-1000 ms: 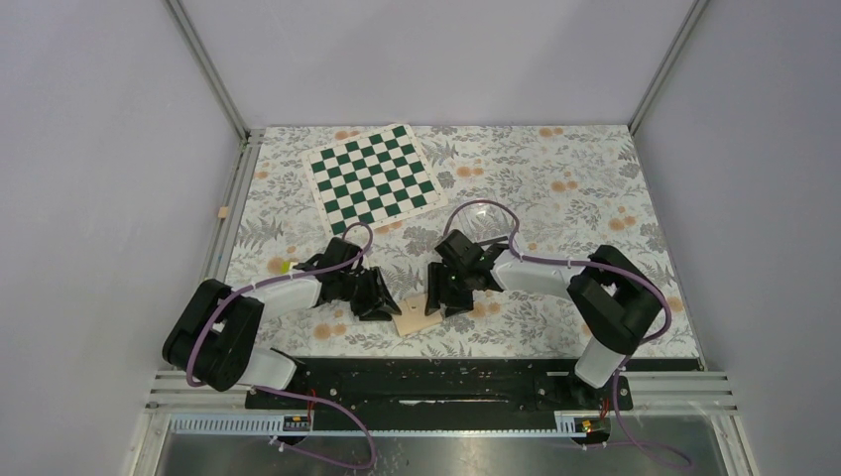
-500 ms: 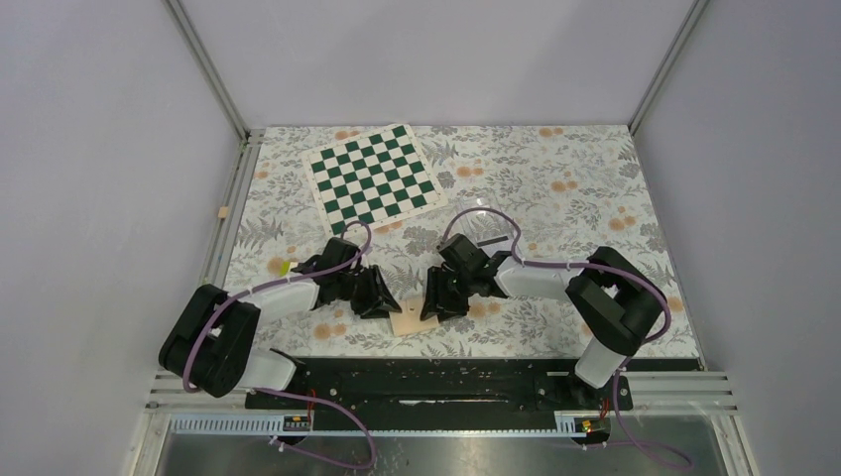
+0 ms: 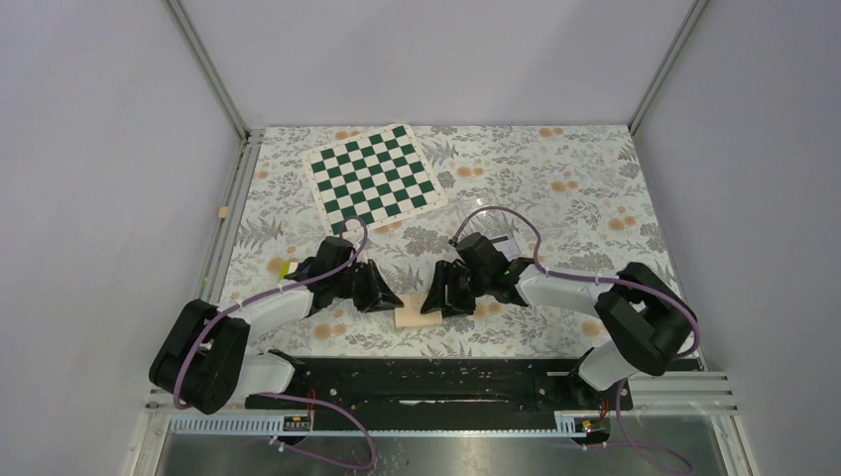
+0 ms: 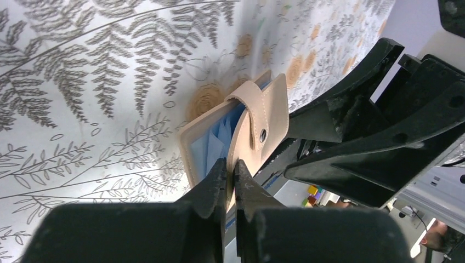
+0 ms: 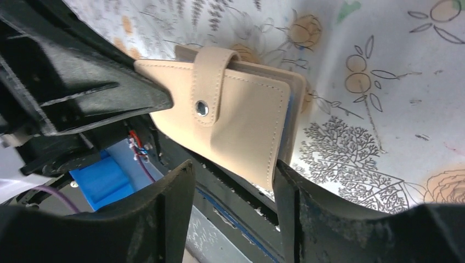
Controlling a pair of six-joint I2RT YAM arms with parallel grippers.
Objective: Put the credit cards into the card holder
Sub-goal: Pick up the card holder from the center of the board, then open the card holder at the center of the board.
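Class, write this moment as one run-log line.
left gripper: shut on card holder cover | right gripper: open, straddling its edge | state: ajar, blue lining visible

Table (image 3: 595, 169) under a pale cloth printed with grey ferns and orange flowers, green-and-white chessboard mat (image 3: 373, 175) lying at its far left, plain lilac walls (image 3: 436, 59) on three sides, aluminium corner posts (image 3: 206, 67), black rail (image 3: 436, 382) along the near edge, soft even light

Green-and-white checkered mat (image 3: 373, 184) lying flat at upper centre of floral-patterned surface (image 3: 575, 188). Small yellow item (image 3: 284, 267) at left of centre, too small to identify.
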